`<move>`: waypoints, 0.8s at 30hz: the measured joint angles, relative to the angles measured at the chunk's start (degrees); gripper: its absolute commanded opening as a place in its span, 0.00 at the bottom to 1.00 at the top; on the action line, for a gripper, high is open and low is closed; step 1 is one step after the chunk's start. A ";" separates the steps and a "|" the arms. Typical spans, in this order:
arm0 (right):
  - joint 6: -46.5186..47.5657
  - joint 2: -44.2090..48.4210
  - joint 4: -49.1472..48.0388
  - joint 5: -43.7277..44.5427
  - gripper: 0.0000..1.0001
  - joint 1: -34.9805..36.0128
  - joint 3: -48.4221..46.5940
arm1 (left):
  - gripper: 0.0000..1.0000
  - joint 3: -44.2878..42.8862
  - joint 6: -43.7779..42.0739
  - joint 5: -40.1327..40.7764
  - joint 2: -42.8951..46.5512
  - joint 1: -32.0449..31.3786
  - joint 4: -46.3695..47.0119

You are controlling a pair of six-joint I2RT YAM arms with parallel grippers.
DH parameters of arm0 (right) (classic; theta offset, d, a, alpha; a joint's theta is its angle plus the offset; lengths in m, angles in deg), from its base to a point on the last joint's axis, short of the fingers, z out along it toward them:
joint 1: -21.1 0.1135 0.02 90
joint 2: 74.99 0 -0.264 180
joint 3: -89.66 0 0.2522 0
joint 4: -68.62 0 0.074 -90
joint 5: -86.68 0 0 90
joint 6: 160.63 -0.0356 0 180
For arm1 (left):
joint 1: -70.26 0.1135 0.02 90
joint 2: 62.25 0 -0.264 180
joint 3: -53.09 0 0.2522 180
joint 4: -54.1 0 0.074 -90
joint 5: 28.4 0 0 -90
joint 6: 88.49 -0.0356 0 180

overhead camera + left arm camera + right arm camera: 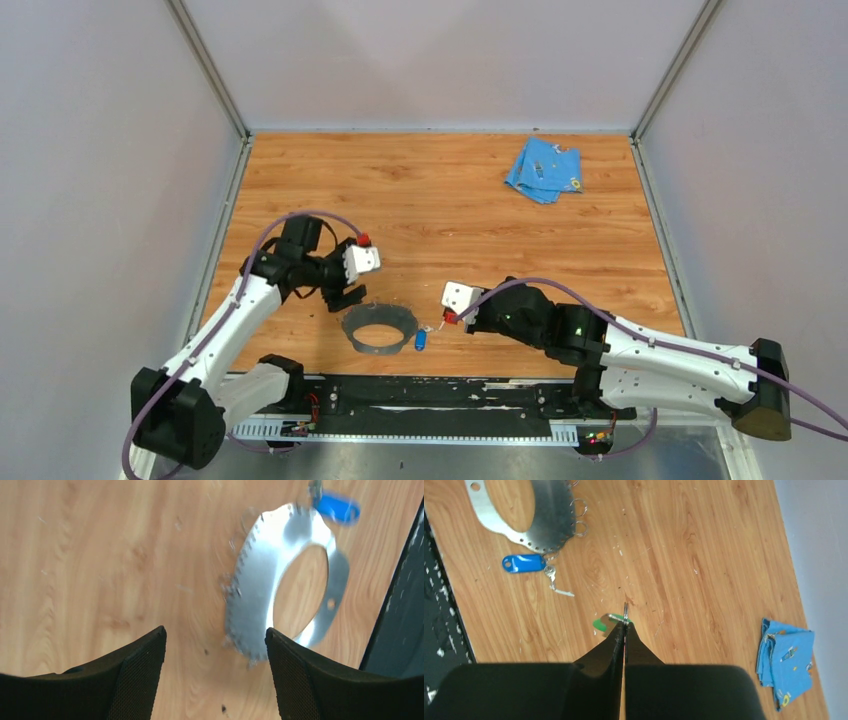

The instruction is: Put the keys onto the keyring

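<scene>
The keyring (380, 328), a wide grey metal band in an oval loop with small holes and little rings along its edge, lies on the wooden table near the front. My left gripper (345, 296) hovers at its left rim, open; in the left wrist view the gripper (215, 645) holds nothing and the keyring (260, 575) lies just beyond its right finger. The blue-headed key (421, 340) (340, 509) (524, 563) lies beside the band. My right gripper (443, 322) (625, 622) is shut on the green key (600, 625), pinching its thin wire ring; the fingers hide most of it.
A folded light-blue cloth (543, 170) (786, 665) lies at the back right. A black rail (430, 395) (400, 605) runs along the near table edge, close to the keyring. Grey walls enclose the table on three sides.
</scene>
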 measured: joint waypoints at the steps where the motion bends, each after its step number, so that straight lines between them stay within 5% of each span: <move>1: -0.98 0.07 -1.14 0.13 0.00 -0.68 0.52 | 0.73 2.40 -3.15 1.44 1.36 0.24 -1.01; 9: -9.29 0.07 -8.31 -2.45 0.00 -8.59 3.50 | 0.62 13.16 -26.49 7.26 6.14 0.31 -11.06; 20: -15.41 -1.73 -9.75 -4.28 0.00 -12.63 6.80 | 0.58 13.73 -35.12 11.82 -1.01 1.01 -9.73; 24: -17.20 -2.03 -10.32 -5.14 0.00 -13.86 8.59 | 0.48 13.90 -35.15 12.20 -2.71 1.01 -6.45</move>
